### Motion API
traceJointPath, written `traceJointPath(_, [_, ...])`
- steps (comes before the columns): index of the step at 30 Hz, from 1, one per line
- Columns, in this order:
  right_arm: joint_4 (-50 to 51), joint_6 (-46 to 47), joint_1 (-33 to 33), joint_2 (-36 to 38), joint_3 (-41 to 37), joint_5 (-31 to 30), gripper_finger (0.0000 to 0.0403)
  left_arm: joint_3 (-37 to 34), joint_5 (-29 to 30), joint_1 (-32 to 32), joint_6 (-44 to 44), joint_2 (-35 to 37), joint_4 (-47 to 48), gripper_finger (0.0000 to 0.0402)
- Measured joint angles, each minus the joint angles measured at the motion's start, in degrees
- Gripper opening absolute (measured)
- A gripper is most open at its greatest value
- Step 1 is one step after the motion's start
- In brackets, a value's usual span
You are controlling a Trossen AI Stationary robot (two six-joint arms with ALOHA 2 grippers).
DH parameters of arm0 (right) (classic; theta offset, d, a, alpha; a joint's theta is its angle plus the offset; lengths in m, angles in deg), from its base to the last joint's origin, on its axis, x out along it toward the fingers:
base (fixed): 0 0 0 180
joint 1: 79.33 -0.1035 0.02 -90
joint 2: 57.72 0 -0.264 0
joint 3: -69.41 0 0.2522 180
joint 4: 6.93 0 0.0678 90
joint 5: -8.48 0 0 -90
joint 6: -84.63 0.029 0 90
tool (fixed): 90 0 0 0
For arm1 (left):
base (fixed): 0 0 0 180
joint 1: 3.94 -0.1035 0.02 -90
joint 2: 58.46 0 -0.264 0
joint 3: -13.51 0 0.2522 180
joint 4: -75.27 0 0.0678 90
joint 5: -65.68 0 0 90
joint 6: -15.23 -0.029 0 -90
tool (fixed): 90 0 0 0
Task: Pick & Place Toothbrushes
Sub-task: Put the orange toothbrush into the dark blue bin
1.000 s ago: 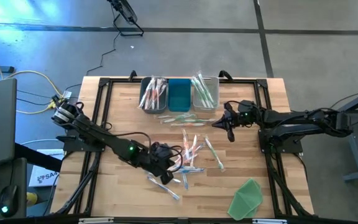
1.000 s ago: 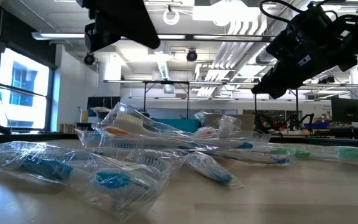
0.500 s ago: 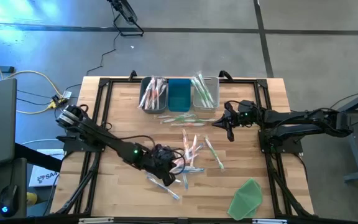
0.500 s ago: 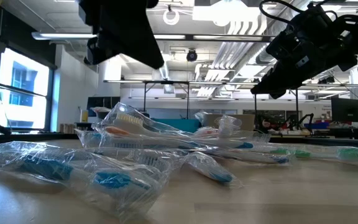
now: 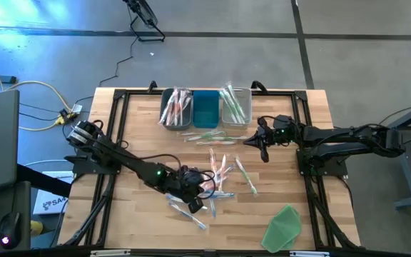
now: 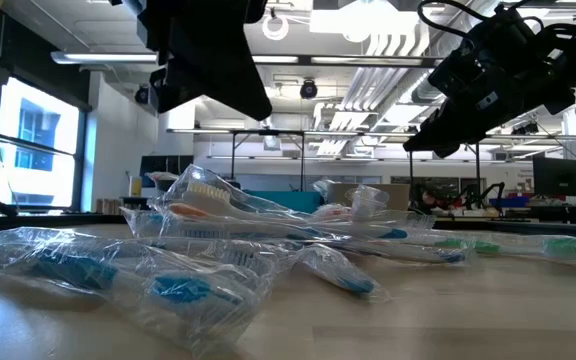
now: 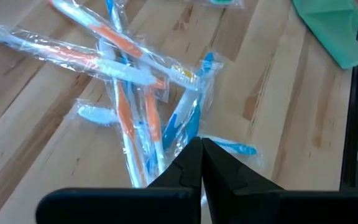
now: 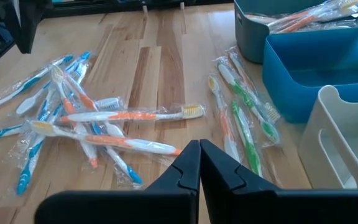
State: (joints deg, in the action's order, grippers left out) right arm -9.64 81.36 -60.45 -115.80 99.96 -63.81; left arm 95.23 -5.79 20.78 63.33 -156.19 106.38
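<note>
Looking straight down first: the left hand (image 5: pixel 193 202) sits over the near edge of the loose pile of toothbrushes (image 5: pixel 220 175) in the middle of the worktop (image 5: pixel 138 125), so it's clearly the closer arm. The right hand (image 5: pixel 262 151) hangs off to the pile's far right, near the row of bins (image 5: pixel 205 107) at the back, two of which already hold brushes. Most of the pile lies forward and to the right of the left hand, with a couple of wrapped brushes right beside or under it.

From worktop level, the wrapped toothbrushes (image 6: pixel 268 235) lie flat in crinkly clear bags, and both arms are up above them, touching nothing.

Left wrist view: the left hand (image 7: pixel 201 152) is clenched tight and empty, tips pointing at a blue brush (image 7: pixel 188 118) just ahead. The orange ones (image 7: pixel 126 118) cross over it, so the long axes run every which way. My guess is the blue brush's handle runs roughly away from the fingers, meaning the wrist may need a turn to pinch across it.

Right wrist view: the right hand (image 8: pixel 199 155) is clenched and empty too, looking at the same pile (image 8: pixel 98 127) from well back, with green brushes (image 8: pixel 247 118) lying alongside the blue bin (image 8: pixel 303 81).
</note>
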Motion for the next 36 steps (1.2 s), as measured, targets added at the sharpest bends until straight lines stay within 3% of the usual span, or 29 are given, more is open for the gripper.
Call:
traceJointPath(10, [0.0,0.0,0.0,0.0,0.0,0.0,0.0002,0.0,-1.9,-0.2,0.1,0.0,0.6,0.0004])
traceJointPath(19, [0.0,0.0,0.0,0.0,0.0,0.0,0.0002,0.0,-11.0,-3.4,3.2,-2.0,0.9,0.0004])
traceJointPath(31, [1.0,-1.1,0.0,0.0,-0.1,-1.3,0.0002,0.0,-11.7,-5.7,0.0,-2.9,-1.0,0.0005])
traceJointPath(36, [1.4,-1.1,0.0,0.0,-0.1,-1.3,0.0002,0.0,-14.0,-5.6,0.2,-2.9,-0.6,0.0044])
